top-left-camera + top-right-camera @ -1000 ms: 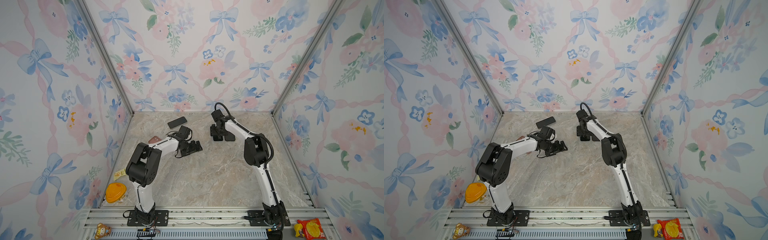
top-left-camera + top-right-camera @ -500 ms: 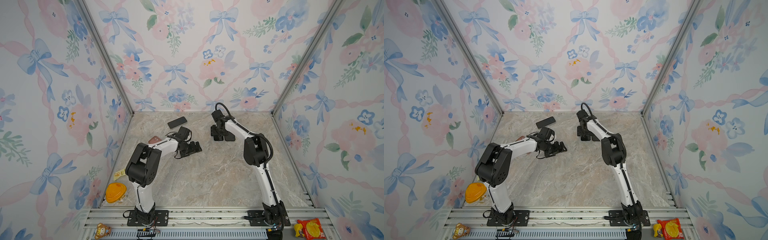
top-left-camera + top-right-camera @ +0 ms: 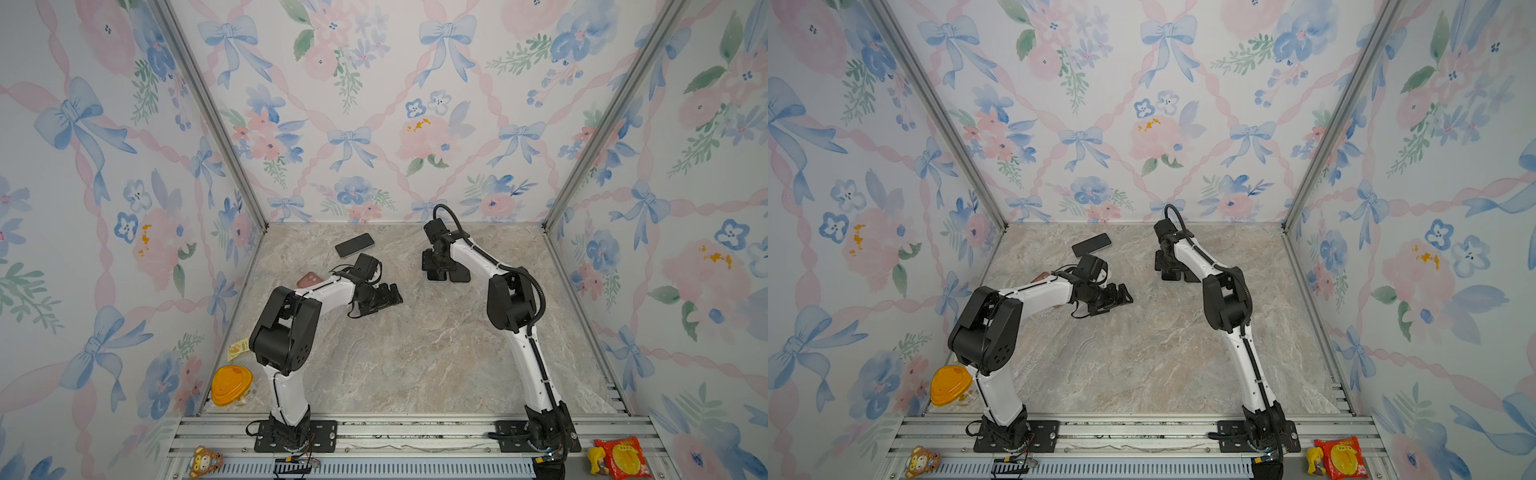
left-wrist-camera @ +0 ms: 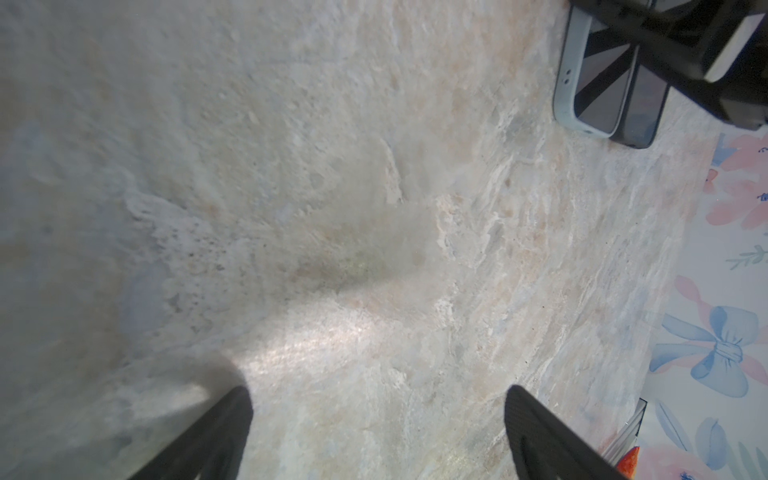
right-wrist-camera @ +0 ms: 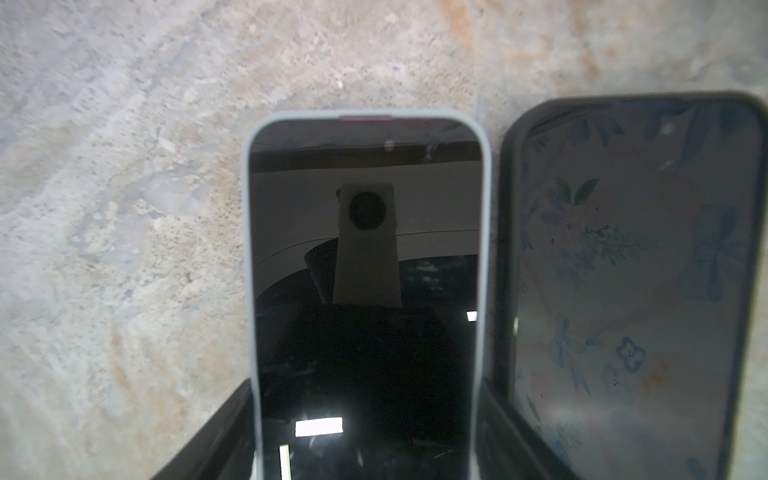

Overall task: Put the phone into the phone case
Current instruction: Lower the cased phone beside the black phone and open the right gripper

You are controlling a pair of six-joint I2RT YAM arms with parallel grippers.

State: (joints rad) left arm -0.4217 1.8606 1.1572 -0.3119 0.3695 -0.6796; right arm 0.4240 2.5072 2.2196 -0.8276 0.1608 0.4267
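Both top views show me the left gripper [image 3: 395,294] spread wide over mid-bench [image 3: 415,353], a loose dark phone [image 3: 354,244] near the back edge and a pink case [image 3: 308,279] half behind that arm. The right gripper [image 3: 441,276] hides its load. Left wrist: only marble between the fingers [image 4: 232,419]. Right wrist shows the phone [image 5: 365,270] seated in a pale case [image 5: 246,249], pinched by its long sides, just beside a black-cased phone [image 5: 631,270].

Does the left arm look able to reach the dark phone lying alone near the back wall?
Probably yes. The dark phone lies flat on bare table just beyond the left tool, which is open and empty; nothing stands between them.
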